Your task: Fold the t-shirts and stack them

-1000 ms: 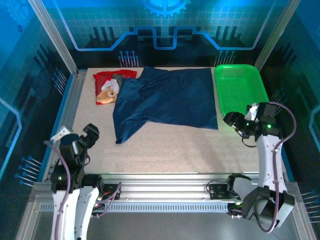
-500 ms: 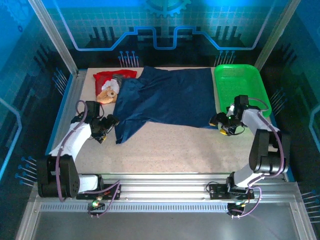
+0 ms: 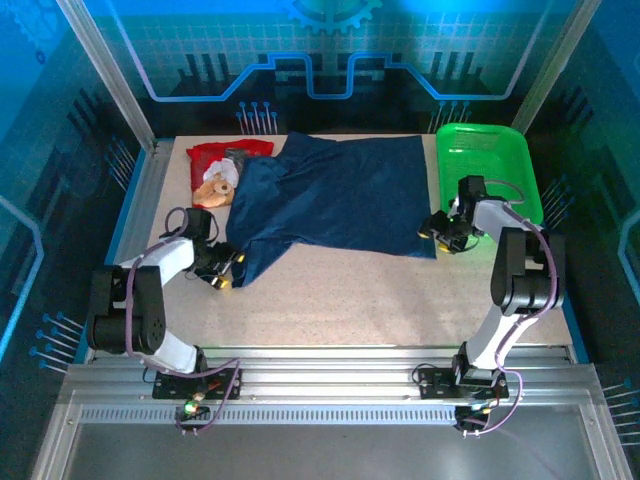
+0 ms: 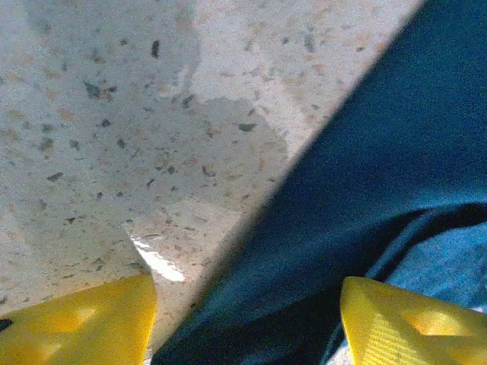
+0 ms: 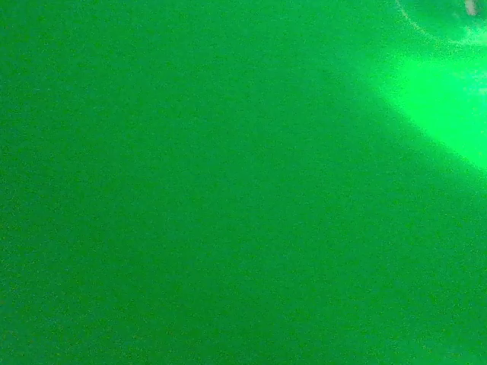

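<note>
The navy t-shirt (image 3: 340, 195) lies spread across the middle of the table, print side hidden. The red t-shirt (image 3: 215, 160) with its teddy bear sits at the back left, its right part tucked under the navy one. My left gripper (image 3: 228, 272) is low at the navy shirt's near-left corner. In the left wrist view its yellow fingertips (image 4: 84, 319) stand apart, with the navy cloth (image 4: 380, 152) edge running between them (image 4: 247, 319). My right gripper (image 3: 432, 228) is down at the shirt's near-right corner, and its jaws stand part open.
The green mesh basket (image 3: 490, 160) stands at the back right, close beside my right arm. In the right wrist view a plain green surface (image 5: 243, 182) lies close to the lens. Bare speckled tabletop (image 3: 340, 295) runs along the front, with metal rails on both sides.
Both arms have shifted a little sideways over the table and come down at the navy shirt's two near corners, the left on the left and the right beside the basket.
</note>
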`<action>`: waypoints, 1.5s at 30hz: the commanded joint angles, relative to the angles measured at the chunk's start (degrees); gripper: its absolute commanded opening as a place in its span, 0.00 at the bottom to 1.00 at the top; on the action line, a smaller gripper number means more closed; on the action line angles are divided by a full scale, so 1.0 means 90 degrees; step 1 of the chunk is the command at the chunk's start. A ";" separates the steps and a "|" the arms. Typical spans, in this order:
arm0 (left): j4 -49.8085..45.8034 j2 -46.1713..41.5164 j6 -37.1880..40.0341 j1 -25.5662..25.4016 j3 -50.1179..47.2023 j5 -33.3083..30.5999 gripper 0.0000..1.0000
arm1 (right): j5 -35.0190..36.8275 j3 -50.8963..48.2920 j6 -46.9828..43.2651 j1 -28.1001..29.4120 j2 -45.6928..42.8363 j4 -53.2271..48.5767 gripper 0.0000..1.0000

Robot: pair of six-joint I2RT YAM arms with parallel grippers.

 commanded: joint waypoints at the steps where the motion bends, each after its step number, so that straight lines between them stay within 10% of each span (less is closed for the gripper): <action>1: 0.0423 0.0263 -0.0106 -0.0155 -0.0061 0.0316 0.56 | 0.0309 0.0215 0.0193 0.0259 0.0443 -0.0343 0.56; 11: 0.0486 0.0434 0.0113 -0.0298 -0.0091 0.0281 0.09 | 0.1107 0.0353 0.0223 0.0378 -0.0802 -0.1170 0.61; 18: 0.0502 0.0132 0.0247 0.0026 -0.0256 0.0174 0.01 | 0.1158 -0.0048 0.0470 0.0838 -0.1716 -0.1706 0.63; 30: 0.0920 0.0196 0.0242 0.0084 -0.0383 0.0606 0.01 | 0.1243 -0.0981 0.0989 0.1024 -0.1050 -0.0261 0.62; 45: 0.0664 -0.1330 -0.0373 0.0092 -0.0771 0.0747 0.37 | 0.1222 -0.0588 0.0766 0.0870 -0.0218 -0.0070 0.62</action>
